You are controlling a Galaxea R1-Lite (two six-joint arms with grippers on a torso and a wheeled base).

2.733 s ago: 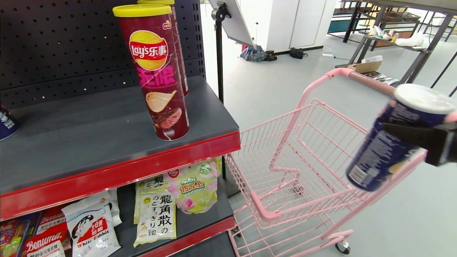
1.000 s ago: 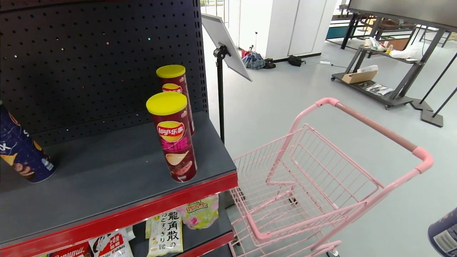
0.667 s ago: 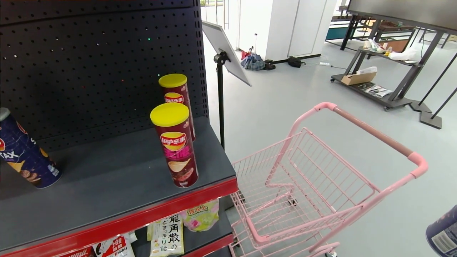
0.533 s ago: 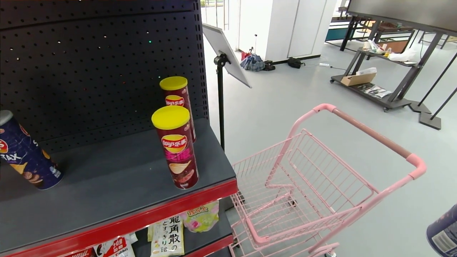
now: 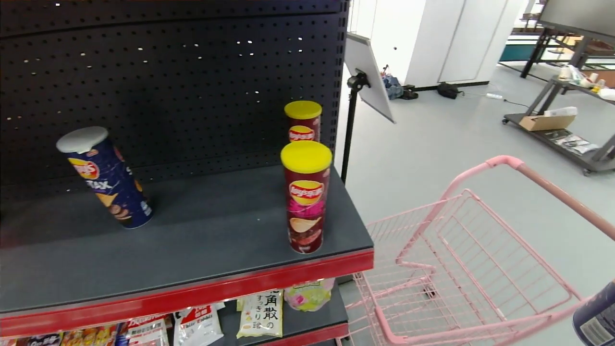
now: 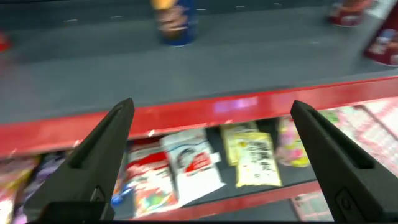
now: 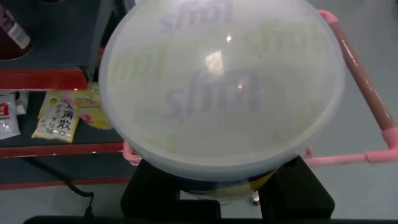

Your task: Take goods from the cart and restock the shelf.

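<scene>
A dark blue chip can with a white lid (image 7: 221, 81) is held upright in my right gripper (image 7: 217, 193), which is shut on its body. The can's lower end shows at the head view's bottom right corner (image 5: 596, 321), beside the pink cart (image 5: 509, 307), whose basket holds no goods. On the grey shelf (image 5: 202, 240) a matching blue can (image 5: 105, 178) stands at the left, and two red cans with yellow lids stand at the right, one at the front (image 5: 306, 197) and one behind (image 5: 302, 120). My left gripper (image 6: 211, 106) is open in front of the shelf's red edge (image 6: 205, 109).
A black pegboard (image 5: 182, 86) backs the shelf. Snack bags (image 5: 259, 315) lie on the lower shelf. A white board on a black stand (image 5: 367, 77) rises just right of the shelf. Metal racks (image 5: 567, 125) stand far off across open grey floor.
The head camera has swung left, so the shelf's blue can has come fully into view. The held can, high over the cart 2.7 s ago, now sits low at the corner.
</scene>
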